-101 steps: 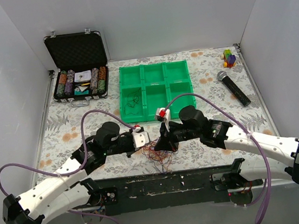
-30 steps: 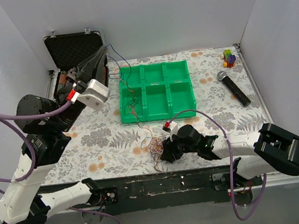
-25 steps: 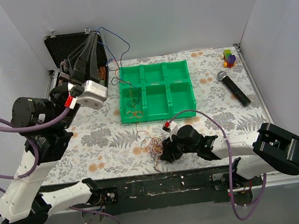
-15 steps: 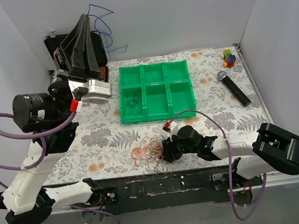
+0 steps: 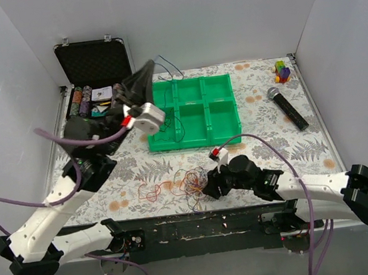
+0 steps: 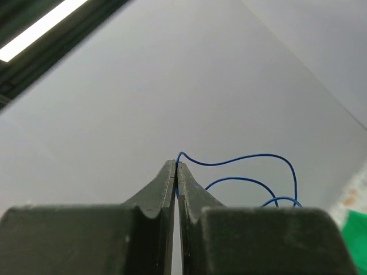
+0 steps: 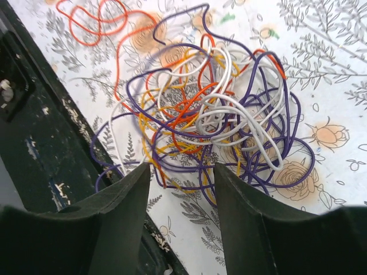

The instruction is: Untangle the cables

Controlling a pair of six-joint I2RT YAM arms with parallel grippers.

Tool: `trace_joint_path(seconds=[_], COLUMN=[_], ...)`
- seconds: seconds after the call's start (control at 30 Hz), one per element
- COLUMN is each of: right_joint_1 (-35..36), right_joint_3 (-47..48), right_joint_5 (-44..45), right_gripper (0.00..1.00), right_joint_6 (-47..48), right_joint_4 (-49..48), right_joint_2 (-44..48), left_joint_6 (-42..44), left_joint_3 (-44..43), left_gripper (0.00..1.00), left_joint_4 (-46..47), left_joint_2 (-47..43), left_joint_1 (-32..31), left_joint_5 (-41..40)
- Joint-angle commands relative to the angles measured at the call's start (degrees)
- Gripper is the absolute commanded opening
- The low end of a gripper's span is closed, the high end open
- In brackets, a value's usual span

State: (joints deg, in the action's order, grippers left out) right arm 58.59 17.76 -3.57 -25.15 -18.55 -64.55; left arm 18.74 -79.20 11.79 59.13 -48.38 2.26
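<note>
**Gripper state and cable position**

**Left gripper.** The left gripper (image 5: 151,63) is raised at upper centre-left of the top view, above the left rim of the tray (image 5: 189,80). In the left wrist view the gripper (image 6: 176,166) has its jaws fully closed, with no gap at the tips. They pinch a blue cable (image 6: 241,160) at one end. From there the cable arcs to the right of that frame and curls back down in loose loops, hanging free in the air. In the top view the blue cable (image 5: 168,65) appears as a thin line just right of the fingertips.

**Right gripper.** The right gripper (image 5: 207,187) sits low at lower centre of the top view, at the right edge of the tangle (image 5: 192,180). In the right wrist view the gripper (image 7: 182,169) has its jaws wide apart and grips nothing. The nearest strands of the tangle (image 7: 218,114) run into the gap between the fingers. Contact with the strands cannot be confirmed.

**Cables.** The tangle mixes purple, white, orange, red and yellow wire. An orange loop (image 5: 149,192) trails out to its left, and appears at upper left of the right wrist view (image 7: 97,23).

**Surface and room.**
- A floral cloth (image 5: 266,94) covers the table.
- A dark rail (image 5: 201,222) runs along the bottom edge.
- An open case (image 5: 93,61) of poker chips is at upper left.
- A microphone (image 5: 286,106) and coloured blocks (image 5: 282,70) are at upper right.
- Plain white walls (image 5: 222,12) enclose three sides.
</note>
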Motion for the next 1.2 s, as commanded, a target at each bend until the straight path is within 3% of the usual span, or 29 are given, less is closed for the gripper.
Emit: trace_joint_path(seconds=[0.0, 0.17, 0.47, 0.83, 1.17], right_joint_1=[0.3, 0.3, 0.21, 0.21, 0.21], right_joint_3=[-2.02, -5.36, -7.56, -2.99, -2.55], right_joint_5=[3.22, 5.86, 9.72, 10.69, 10.17], right_gripper=[0.55, 0.51, 0.5, 0.5, 0.5], right_joint_6=[-1.21, -3.68, -7.72, -8.25, -8.6], right_joint_4=[1.32, 1.58, 4.22, 6.59, 7.12], right_joint_2=[6.8, 14.18, 25.96, 27.46, 27.9], left_joint_6=[-8.71, -9.42, -11.01, -12.94, -14.44], left_joint_3=[11.41, 21.62, 28.83, 30.07, 24.88], left_gripper=[0.0, 0.0, 0.0, 0.0, 0.0], left_joint_4=[-1.96, 7.0, 16.85, 21.95, 25.1], left_joint_2=[0.89, 3.7, 12.66, 20.4, 23.13], left_joint_1=[0.22, 0.83, 4.7, 5.58, 5.84], left_joint_5=[-3.3, -2.97, -0.24, 0.73, -0.67])
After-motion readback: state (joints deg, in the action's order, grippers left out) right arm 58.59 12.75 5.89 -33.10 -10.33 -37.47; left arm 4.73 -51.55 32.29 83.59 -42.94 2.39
